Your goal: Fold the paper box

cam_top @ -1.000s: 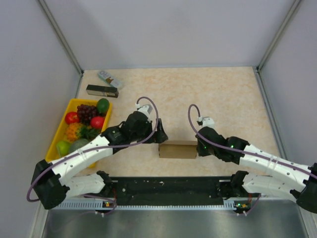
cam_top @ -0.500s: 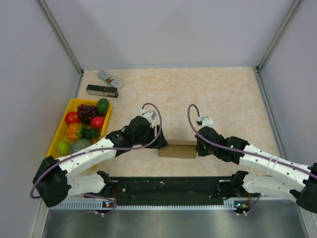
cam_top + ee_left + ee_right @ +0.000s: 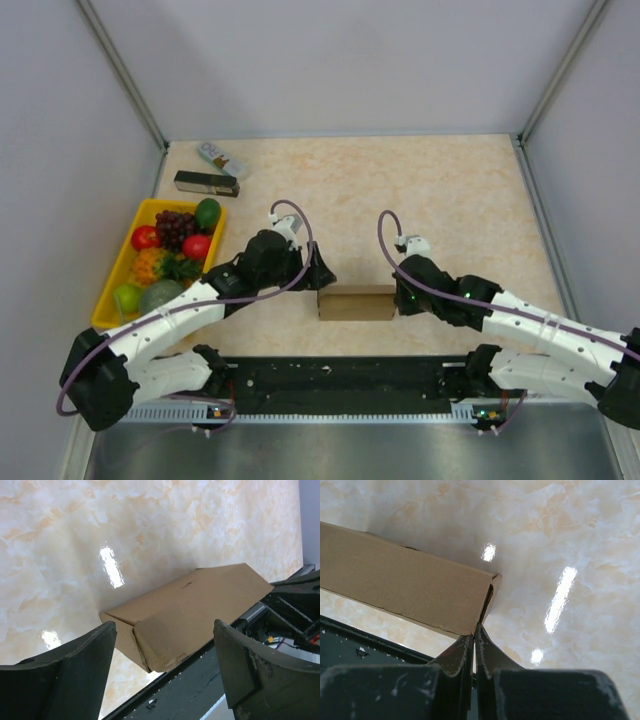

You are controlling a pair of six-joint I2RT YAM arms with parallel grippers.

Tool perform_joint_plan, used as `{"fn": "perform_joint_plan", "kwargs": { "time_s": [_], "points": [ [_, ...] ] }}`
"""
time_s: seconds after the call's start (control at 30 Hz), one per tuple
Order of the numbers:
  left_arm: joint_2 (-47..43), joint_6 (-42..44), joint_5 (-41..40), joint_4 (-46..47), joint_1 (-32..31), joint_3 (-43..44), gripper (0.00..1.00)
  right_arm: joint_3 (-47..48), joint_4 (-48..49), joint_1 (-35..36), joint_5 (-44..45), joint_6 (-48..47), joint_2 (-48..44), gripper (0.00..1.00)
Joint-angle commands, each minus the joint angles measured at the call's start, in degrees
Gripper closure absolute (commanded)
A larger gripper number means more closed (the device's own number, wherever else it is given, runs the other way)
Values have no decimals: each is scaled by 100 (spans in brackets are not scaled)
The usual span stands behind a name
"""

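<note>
Both my arms reach inward, bent low over the table (image 3: pixel 450 190). My left gripper (image 3: pixel 164 630) stands wide around the left end of the paper box (image 3: pixel 357 302). My right gripper (image 3: pixel 474 630) is closed, its tips touching the right end. The box is a brown, folded carton lying at the middle of the near edge.

**Setting:** robotics laboratory, enclosed test cell.

**Evidence recorded:**
- Plain pale wall panels (image 3: pixel 340 60) are fixed in metal frame posts (image 3: pixel 120 70) on three sides.
- A marble-patterned desk (image 3: pixel 450 180) is enclosed by them.
- A left arm (image 3: pixel 170 320) and a right arm (image 3: pixel 540 320), white and black, are bolted to a black rail (image 3: pixel 340 378) at the near edge.
- Purple cables (image 3: pixel 385 240) are looped at the wrists.
- A yellow tray (image 3: pixel 112 290) is filled with fruit (image 3: pixel 175 245) at the left edge.
- A slim black box (image 3: pixel 206 183) and a white packet (image 3: pixel 222 159) are laid near the far left corner.
- A brown paper box (image 3: pixel 357 302) is set between the arms.
</note>
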Motion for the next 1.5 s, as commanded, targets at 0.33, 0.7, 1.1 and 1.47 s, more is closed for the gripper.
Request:
{"fn": "perform_joint_plan", "kwargs": {
  "time_s": [0.33,0.7,1.1,1.47],
  "points": [
    [333,-67,577,155,126,55,30,128,155,79,-25,-26,52,99],
    [201,-295,726,663,126,-445,58,163,155,70,-69,88,105,97],
    [-300,-541,708,1113,126,-991,34,172,199,79,-166,247,228,96],
    [-467,-981,1192,1719,126,-1316,46,154,199,79,-175,282,228,96]
  ]
}}
